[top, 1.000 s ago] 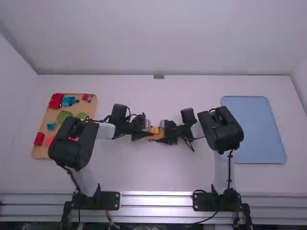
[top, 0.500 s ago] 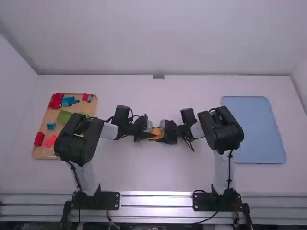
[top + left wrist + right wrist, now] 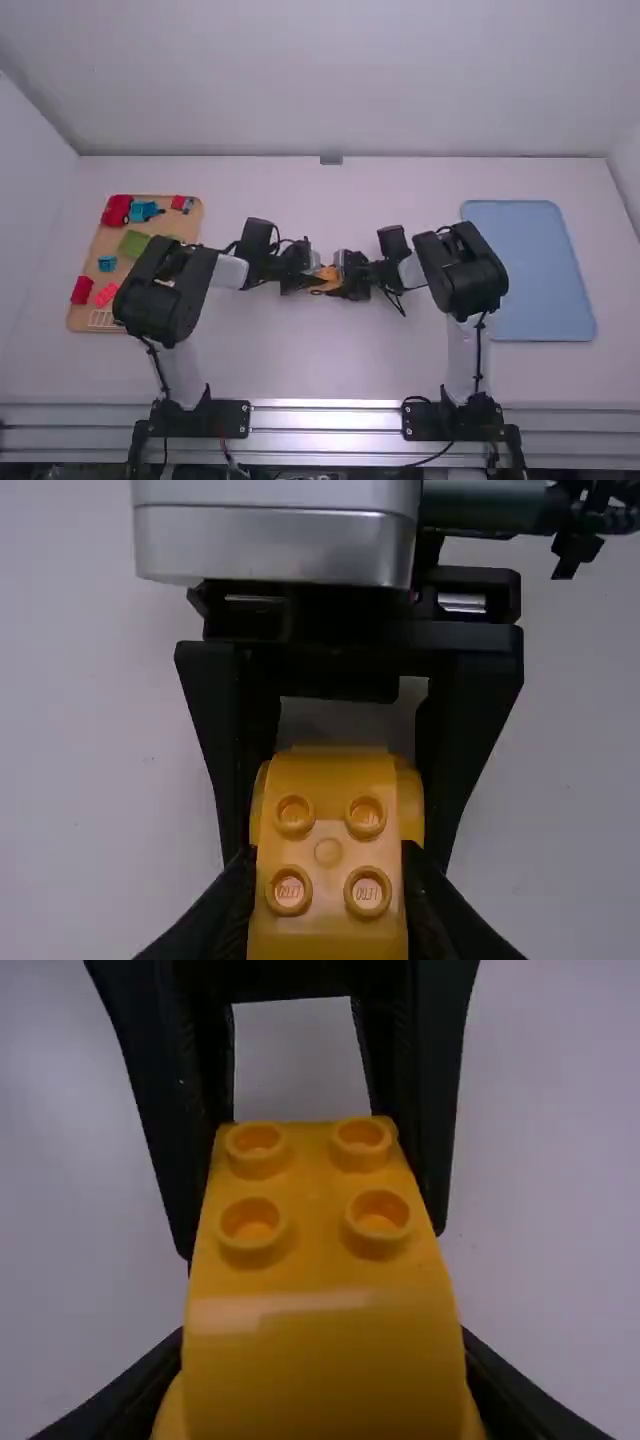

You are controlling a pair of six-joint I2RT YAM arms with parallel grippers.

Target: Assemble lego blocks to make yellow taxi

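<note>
we have our left gripper (image 3: pixel 314 278) clamped on the yellow blocks (image 3: pixel 328 281), its fingers pressed against both sides of the part with four round studs. from the other side, our right gripper (image 3: pixel 341 280) is clamped on them too, its fingers gripping the sides by the smooth slope. the two grippers face each other with the yellow blocks between them, near the middle of the white table (image 3: pixel 300 365). in our left wrist view the narrower studded part sits against a wider yellow part with rounded sides; we can't tell whether the two are pressed fully together.

farther out on the left, we see the brown tray (image 3: pixel 77 318), partly hidden behind our left arm (image 3: pixel 165 290). toward its far edge lie a red piece (image 3: pixel 116 211), a blue vehicle piece (image 3: pixel 144 211) just beside it, and a small red and grey piece (image 3: pixel 182 203). a green block (image 3: pixel 134 243) is nearer to us, with a small blue block (image 3: pixel 106 263) beyond a red block (image 3: pixel 82 291) and a pinkish-red block (image 3: pixel 106 294). well apart on the other side, a blue tray (image 3: pixel 535 270) lies flat, just past our right arm (image 3: pixel 465 275).
</note>
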